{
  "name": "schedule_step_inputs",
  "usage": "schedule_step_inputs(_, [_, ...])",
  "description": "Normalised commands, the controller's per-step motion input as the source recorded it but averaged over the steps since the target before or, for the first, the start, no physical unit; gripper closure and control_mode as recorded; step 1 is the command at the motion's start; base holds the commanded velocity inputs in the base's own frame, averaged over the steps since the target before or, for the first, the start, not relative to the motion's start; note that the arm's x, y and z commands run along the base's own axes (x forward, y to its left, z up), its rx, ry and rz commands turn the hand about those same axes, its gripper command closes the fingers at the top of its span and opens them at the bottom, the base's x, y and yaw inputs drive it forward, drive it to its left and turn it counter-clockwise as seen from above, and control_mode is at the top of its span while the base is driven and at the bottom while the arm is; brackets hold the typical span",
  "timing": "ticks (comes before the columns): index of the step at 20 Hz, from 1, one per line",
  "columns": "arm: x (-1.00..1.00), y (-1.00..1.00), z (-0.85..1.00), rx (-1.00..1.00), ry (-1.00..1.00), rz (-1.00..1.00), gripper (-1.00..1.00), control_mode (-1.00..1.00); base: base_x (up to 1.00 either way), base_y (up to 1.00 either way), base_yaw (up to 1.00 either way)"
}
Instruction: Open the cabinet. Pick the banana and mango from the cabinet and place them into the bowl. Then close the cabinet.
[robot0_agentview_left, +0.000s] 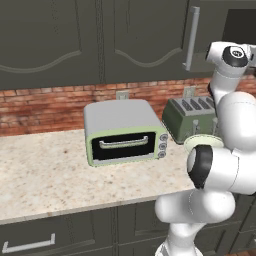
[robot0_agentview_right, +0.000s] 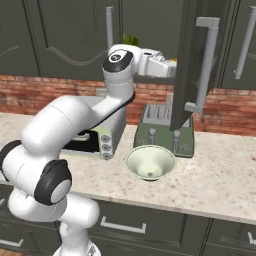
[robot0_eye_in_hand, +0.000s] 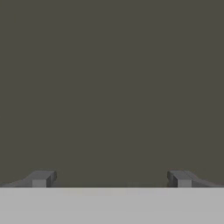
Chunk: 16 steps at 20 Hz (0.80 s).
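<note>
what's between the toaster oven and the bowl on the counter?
Bare counter between the toaster oven and the bowl in the right base view; the dark green toaster stands behind that gap, beside the oven.

Cabinet (robot0_agentview_right: 192, 60) door ajar; pale empty bowl (robot0_agentview_right: 150, 162) upright beneath it.

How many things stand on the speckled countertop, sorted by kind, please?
Countertop appliances: 2, the pale green toaster oven with a grey top and the dark green slot toaster
Bowls: 1, the round pale cream-green bowl
Total: 3
</note>
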Motion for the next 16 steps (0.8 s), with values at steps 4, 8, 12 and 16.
schedule_step_inputs(4, [0.0, -0.19, 0.0, 0.05, 0.0, 0.0, -1.0, -1.0, 0.0, 0.0, 0.0])
schedule_step_inputs(8, [0.0, 0.17, 0.0, 0.0, 0.0, 0.03, -1.0, -1.0, 0.0, 0.0, 0.0])
schedule_step_inputs(12, [-0.04, 0.32, 0.0, 0.0, 0.0, 0.19, -1.0, -1.0, 0.0, 0.0, 0.0])
schedule_step_inputs(16, [-0.09, 0.37, 0.0, 0.0, 0.06, 0.32, -1.0, -1.0, 0.0, 0.0, 0.0])
